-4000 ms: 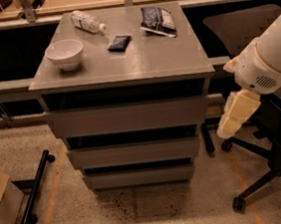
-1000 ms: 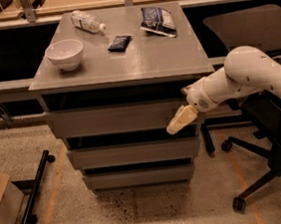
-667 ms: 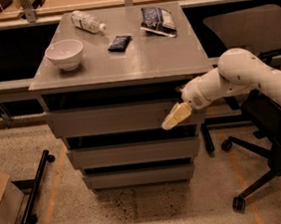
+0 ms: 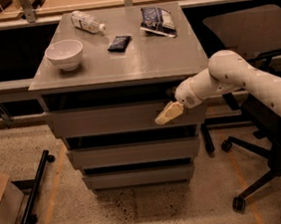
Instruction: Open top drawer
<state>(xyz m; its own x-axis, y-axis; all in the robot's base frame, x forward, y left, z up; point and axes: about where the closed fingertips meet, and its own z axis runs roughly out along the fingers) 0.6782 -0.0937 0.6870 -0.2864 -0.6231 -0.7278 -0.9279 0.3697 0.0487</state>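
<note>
The top drawer (image 4: 106, 119) is the uppermost of three grey fronts in the cabinet, under the grey cabinet top (image 4: 140, 59). It looks shut or nearly shut, with a dark gap above it. My gripper (image 4: 167, 113), cream-coloured, is in front of the right part of the top drawer's front panel, pointing down-left. The white arm reaches in from the right.
On the cabinet top are a white bowl (image 4: 65, 54), a plastic bottle (image 4: 87, 22), a small dark packet (image 4: 119, 42) and a dark snack bag (image 4: 157, 20). An office chair (image 4: 263, 136) stands to the right. A black bar (image 4: 36, 187) and a box (image 4: 1, 208) lie on the floor at the left.
My gripper has moved left from beside the cabinet's right side to the front of the top drawer, and edged a little further left in the last second.
</note>
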